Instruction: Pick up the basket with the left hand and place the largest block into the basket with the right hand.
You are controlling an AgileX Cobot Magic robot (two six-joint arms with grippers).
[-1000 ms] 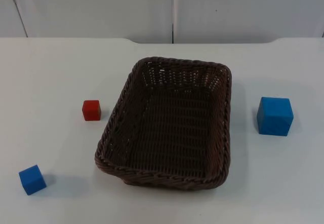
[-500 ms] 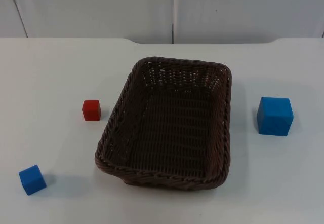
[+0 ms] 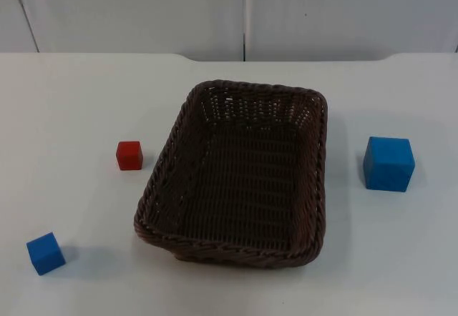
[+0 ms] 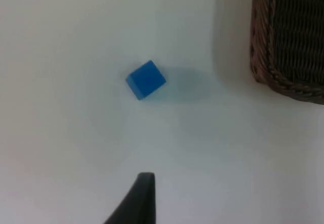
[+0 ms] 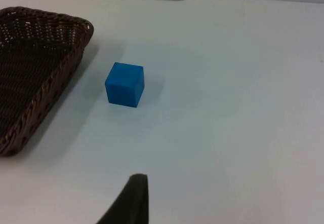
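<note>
Resting empty at table centre, the stiff, light wicker basket suits a rim grip, the rigid large blue block to its right a flat-face pinch; neither gripper's opening can be told.

black tapered fingertip, seemingly matte

Looked like a lab or robot test bench to me, not anyone's home. Everything sat on a plain white table that ended at a grey partition wall made of flat panels with a dark seam behind the basket. The stuff around the basket was pure test props: a big blue block to its right, a small red block to its left, and a small blue block further left and nearer the camera.
</note>
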